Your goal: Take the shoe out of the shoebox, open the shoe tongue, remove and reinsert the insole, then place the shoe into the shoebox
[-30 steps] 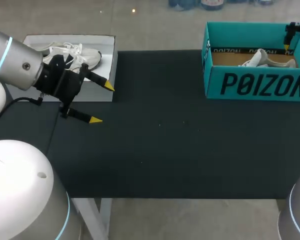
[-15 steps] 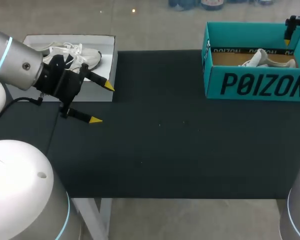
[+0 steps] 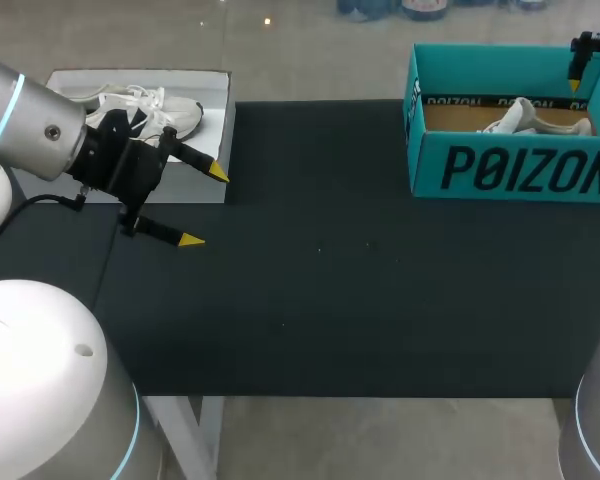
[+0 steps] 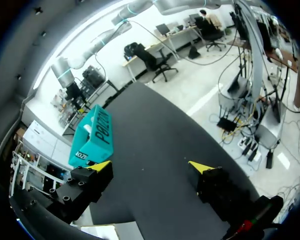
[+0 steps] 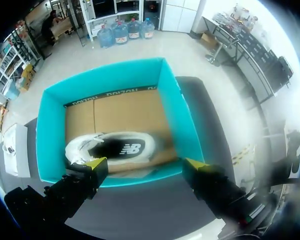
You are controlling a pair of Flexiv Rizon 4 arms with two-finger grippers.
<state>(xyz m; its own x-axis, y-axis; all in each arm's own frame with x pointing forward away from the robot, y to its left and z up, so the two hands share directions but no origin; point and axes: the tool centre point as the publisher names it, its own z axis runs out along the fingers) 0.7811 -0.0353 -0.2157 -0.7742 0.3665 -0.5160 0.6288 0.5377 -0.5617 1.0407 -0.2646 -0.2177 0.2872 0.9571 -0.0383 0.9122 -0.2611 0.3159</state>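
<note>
The teal shoebox [image 3: 510, 172] stands open at the upper right of the head view, on the far right part of the dark table [image 3: 360, 290]. The shoe [image 3: 522, 117], white, lies inside it on the brown floor, against the near wall, with only its top showing over the rim.

The right gripper [image 5: 145, 164] hangs above the box without touching it. In the right wrist view its fingers are spread wide, with nothing between them. The shoe [image 5: 122, 147] stands on its sole under and just ahead of the fingertips, its dark mouth turned up. The box's near wall runs across just behind the tips. In the head view this gripper shows only partly, at the upper right edge over the box's far right corner.

The left gripper [image 3: 206, 206] is at the left of the head view, above the table's near left part and well apart from the shoebox. Its fingers are also wide apart and hold nothing. One yellow tip [image 3: 220, 173] lies over the corner of a white tray [image 3: 218, 130] at the upper left, and the other is over the bare table. A second white shoe [image 3: 155, 110] rests on that tray, behind the arm. In the left wrist view, only dark table surface lies between the open fingers, and the shoebox [image 4: 92, 137] sits far ahead, at the table's far side.
</note>
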